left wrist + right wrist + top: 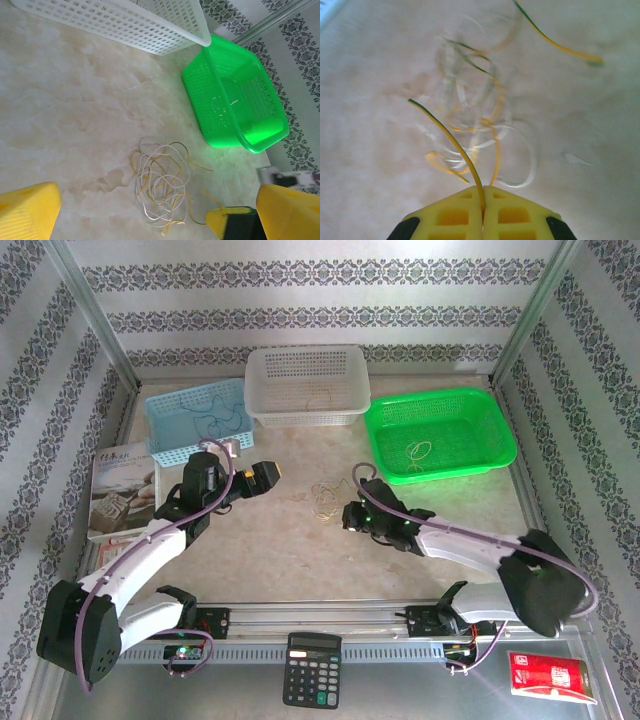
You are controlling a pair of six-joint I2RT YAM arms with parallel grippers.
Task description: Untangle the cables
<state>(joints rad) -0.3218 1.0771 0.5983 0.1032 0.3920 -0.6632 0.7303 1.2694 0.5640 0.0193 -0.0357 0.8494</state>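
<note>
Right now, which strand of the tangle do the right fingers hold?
The yellow strand with a green stripe, pinched between the shut right fingers. The white and tan loops lie loose on the table.

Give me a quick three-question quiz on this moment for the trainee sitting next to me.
1. True or false: the right gripper is shut on a yellow-green strand leading out of the cables.
2. Which basket sits in the middle of the far row? A) blue B) white C) green
3. Fill in: the left gripper hovers beside the pile with its jaws ____.

Key:
1. True.
2. B, the white basket.
3. Open.
</note>
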